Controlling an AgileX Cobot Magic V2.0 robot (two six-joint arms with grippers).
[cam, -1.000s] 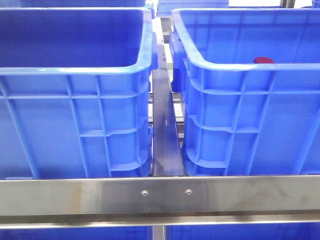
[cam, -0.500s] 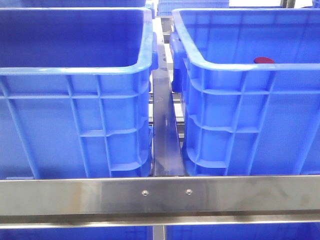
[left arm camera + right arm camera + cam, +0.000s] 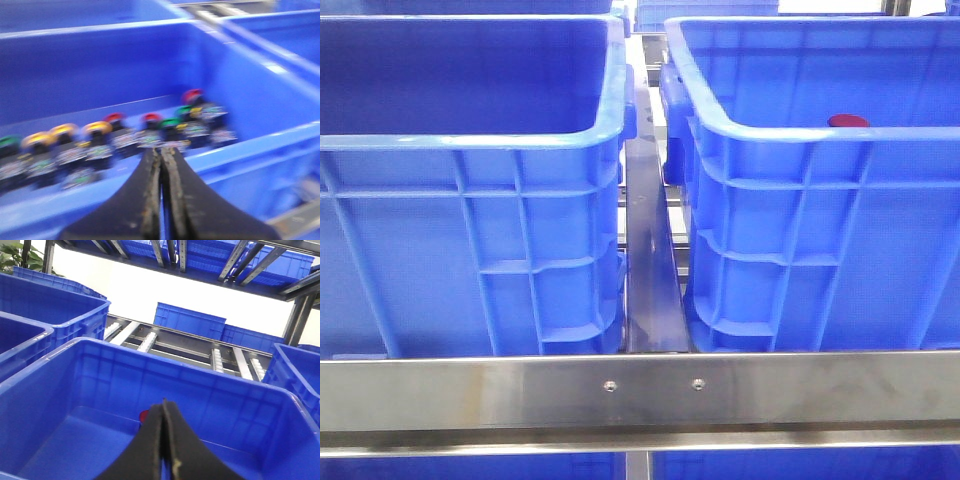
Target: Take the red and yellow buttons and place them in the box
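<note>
A brushed steel rail (image 3: 640, 390) with two small screws crosses the front view nearest the camera. Behind it stand two large blue plastic crates with ribbed sides and thick rolled rims, the left crate (image 3: 470, 250) and the right crate (image 3: 820, 240), kept apart by a dark metal bar (image 3: 648, 260) that runs away between them. A small dark-red domed button (image 3: 848, 121) shows just over the near rim of the right crate, lying inside it.

In the left wrist view, which is blurred, the left gripper (image 3: 161, 165) has its two black tapered fingers pressed together with nothing between them. It hangs above the near wall of a blue crate (image 3: 260, 145). On that crate's floor lies a row of small buttons (image 3: 125, 140) with red, yellow and green caps on dark bodies with pale labels; finer detail is lost in the blur.

In the right wrist view the right gripper (image 3: 165, 435) is also closed and empty, its fingers meeting in a thin seam over the smooth floor of a blue crate (image 3: 200, 390). A red button (image 3: 144, 415) peeks out just beside the fingertips. Beyond the crate run metal roller tracks (image 3: 180, 347), with more blue crates (image 3: 190, 320) at the back, metal shelving overhead and green leaves (image 3: 15, 257) in one corner.
</note>
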